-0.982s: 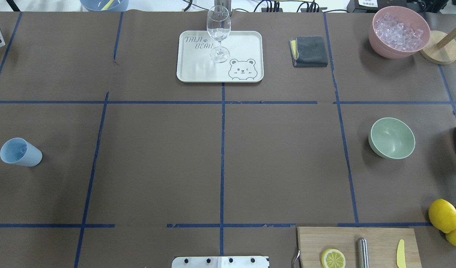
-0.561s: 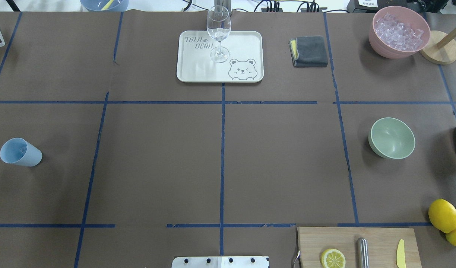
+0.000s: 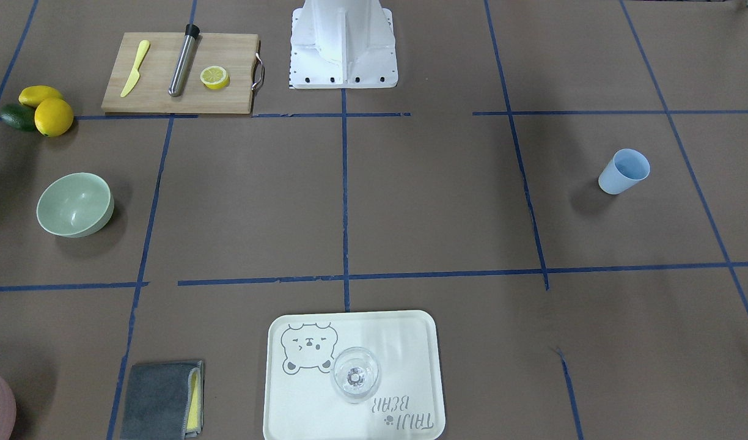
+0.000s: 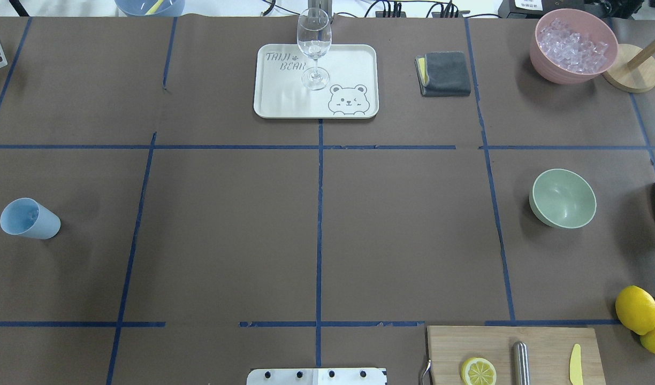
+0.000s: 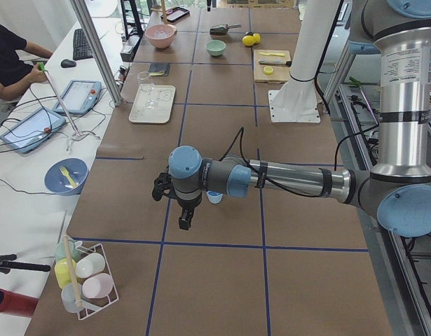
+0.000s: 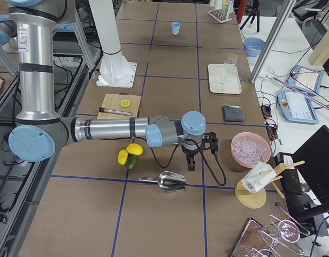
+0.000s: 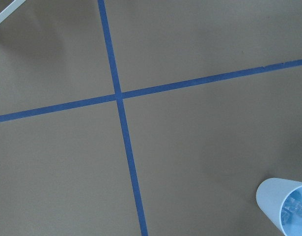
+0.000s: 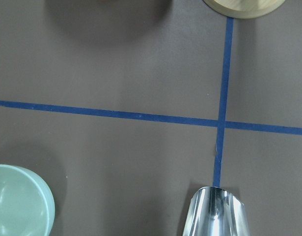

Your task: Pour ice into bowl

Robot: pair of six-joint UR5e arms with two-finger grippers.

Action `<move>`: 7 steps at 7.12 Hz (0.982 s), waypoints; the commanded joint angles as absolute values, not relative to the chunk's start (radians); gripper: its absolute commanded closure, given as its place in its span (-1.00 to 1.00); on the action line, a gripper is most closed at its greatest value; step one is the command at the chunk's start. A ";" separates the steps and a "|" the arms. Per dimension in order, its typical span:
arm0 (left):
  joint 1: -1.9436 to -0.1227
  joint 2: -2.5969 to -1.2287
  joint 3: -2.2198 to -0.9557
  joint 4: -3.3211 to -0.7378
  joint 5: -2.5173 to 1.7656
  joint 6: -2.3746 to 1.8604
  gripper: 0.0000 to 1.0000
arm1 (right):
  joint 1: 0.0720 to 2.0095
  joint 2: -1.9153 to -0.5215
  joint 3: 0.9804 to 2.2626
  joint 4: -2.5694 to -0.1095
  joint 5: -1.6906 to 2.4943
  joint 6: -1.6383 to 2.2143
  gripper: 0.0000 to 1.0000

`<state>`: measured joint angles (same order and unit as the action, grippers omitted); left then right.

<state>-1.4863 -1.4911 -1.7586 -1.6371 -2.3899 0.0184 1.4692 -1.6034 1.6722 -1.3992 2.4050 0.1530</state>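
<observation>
Upright blue cup (image 4: 29, 218) holding ice (image 7: 293, 214) sits just beside left gripper (image 5: 181, 218); green bowl (image 4: 563, 198) near right gripper (image 6: 192, 160). Cannot tell either gripper's opening; both are empty.

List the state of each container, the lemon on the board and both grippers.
bowl: upright, empty.
blue cup: upright, holding the ice.
pink container: heaped with ice cubes.
wine glass: upright on the tray, empty.
lemon half: cut face up on the cutting board.
left gripper: empty; open or shut, cannot tell.
right gripper: empty; open or shut, cannot tell.
</observation>
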 commanded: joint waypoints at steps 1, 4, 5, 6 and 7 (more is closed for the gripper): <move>-1.485 -1.491 -1.773 -1.638 -2.396 0.023 -1.00 | 1.459 -1.609 1.674 -1.365 2.411 0.160 -1.00; -1.485 -1.500 -1.781 -1.641 -2.398 0.015 -1.00 | 1.425 -1.609 1.674 -1.361 2.427 0.206 -1.00; -1.485 -1.499 -1.792 -1.643 -2.398 0.020 -1.00 | 1.421 -1.609 1.672 -1.356 2.427 0.207 -1.00; -1.485 -1.499 -1.792 -1.643 -2.398 0.020 -1.00 | 1.419 -1.611 1.674 -1.356 2.428 0.207 -1.00; -1.485 -1.496 -1.792 -1.643 -2.398 0.020 -1.00 | 1.410 -1.614 1.674 -1.356 2.427 0.218 -1.00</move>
<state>-1.4849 -1.4979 -1.7902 -1.6426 -2.3976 0.0195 1.4188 -1.6110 1.6731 -1.3568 2.4275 0.2086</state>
